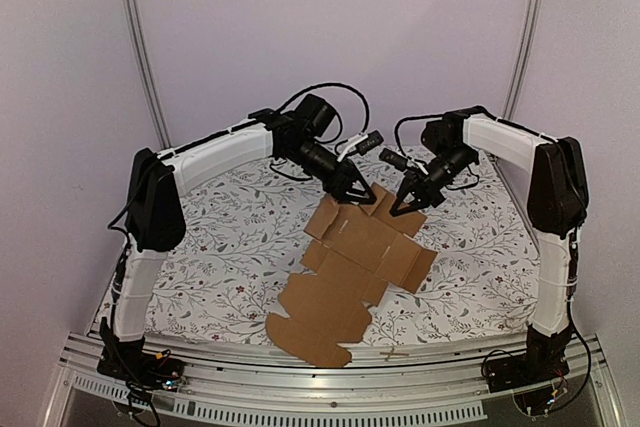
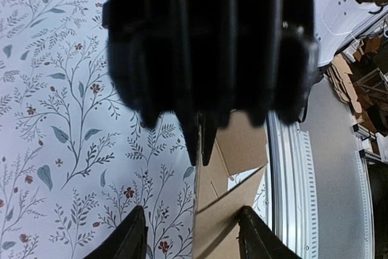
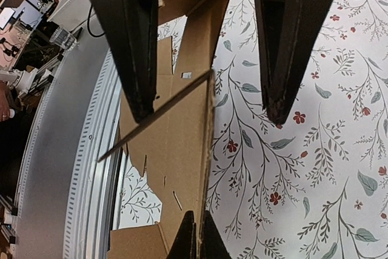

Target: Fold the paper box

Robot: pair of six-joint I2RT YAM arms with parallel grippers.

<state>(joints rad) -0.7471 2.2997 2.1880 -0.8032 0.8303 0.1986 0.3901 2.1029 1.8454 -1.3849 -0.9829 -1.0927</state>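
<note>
A floral cloth (image 1: 220,247) lies flat; a slotted metal rail (image 1: 300,387) runs along its near edge, with pale walls (image 1: 330,27) behind it.

The paper box's far end is held up over the table's (image 1: 220,237) middle.

Soft even light; right tool (image 2: 202,153) blurred in left-wrist cam.

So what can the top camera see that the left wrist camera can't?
Only the top camera: the whole left arm and right arm, and the entire paper box spread out as a sheet. Only the left wrist camera: up close, a box flap standing between the open fingers of the left claw. Both: the flowery cloth, the box, and the right claw shut, pinching the box's far edge.
</note>
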